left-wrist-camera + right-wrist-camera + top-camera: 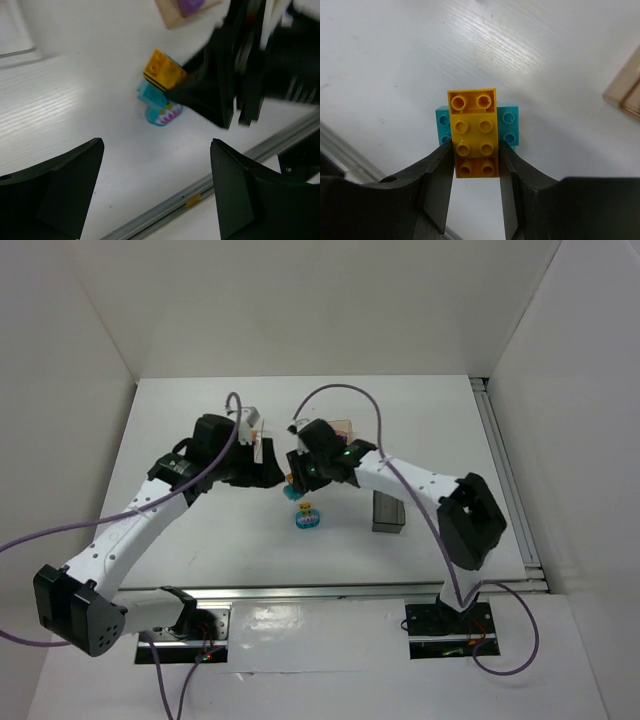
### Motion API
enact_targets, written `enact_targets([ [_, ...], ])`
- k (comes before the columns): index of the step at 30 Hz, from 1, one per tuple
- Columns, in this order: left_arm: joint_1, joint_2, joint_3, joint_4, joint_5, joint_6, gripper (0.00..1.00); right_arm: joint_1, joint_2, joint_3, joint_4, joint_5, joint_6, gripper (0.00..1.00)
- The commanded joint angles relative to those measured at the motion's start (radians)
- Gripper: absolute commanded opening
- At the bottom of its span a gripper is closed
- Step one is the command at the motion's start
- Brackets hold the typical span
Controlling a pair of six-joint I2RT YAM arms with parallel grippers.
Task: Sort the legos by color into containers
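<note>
The grey bin (388,510) stands near right on the table (250,550); its contents cannot be made out. Left of it, mid-table, the right gripper (475,147) is narrowly clamped on a yellow brick (472,117), with a teal brick (509,122) crosswise under it. The left gripper (156,145) hangs wide apart, holding nothing. Farther off, the tan bin (172,20) holds a purple brick (189,5).

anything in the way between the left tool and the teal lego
Partly. The right tool, shut on the yellow-orange lego, is right at the teal lego, and the yellow one covers its middle. Between the open left tool and the teal lego's near side, only bare table and a blue-and-pink piece show.
</note>
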Motion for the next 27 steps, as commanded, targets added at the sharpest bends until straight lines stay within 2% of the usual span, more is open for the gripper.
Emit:
enact_targets([
  [1,-0.117,-0.051,0.002,0.110,0.084,0.119,0.94,-0.136,-0.164,-0.049,-0.027,-0.280,-0.003,0.23],
  [5,-0.240,-0.061,-0.019,0.150,0.093,0.215,0.95,-0.212,-0.266,-0.139,-0.023,-0.489,0.018,0.23],
  [7,-0.316,-0.032,0.013,0.150,0.027,0.241,0.96,-0.227,-0.297,-0.170,-0.013,-0.552,0.030,0.23],
  [10,-0.369,0.023,0.041,0.150,-0.073,0.284,0.96,-0.252,-0.344,-0.220,0.036,-0.637,0.072,0.23],
  [12,-0.387,0.051,0.053,0.150,-0.131,0.306,0.94,-0.264,-0.363,-0.242,0.057,-0.671,0.084,0.23],
  [17,-0.387,0.107,0.065,0.162,-0.152,0.341,0.87,-0.282,-0.393,-0.260,0.076,-0.707,0.106,0.24],
  [22,-0.387,0.094,0.047,0.162,-0.142,0.375,0.80,-0.305,-0.393,-0.273,0.086,-0.741,0.106,0.24],
  [27,-0.387,0.081,0.019,0.196,-0.090,0.386,0.66,-0.315,-0.393,-0.296,0.115,-0.787,0.125,0.24],
])
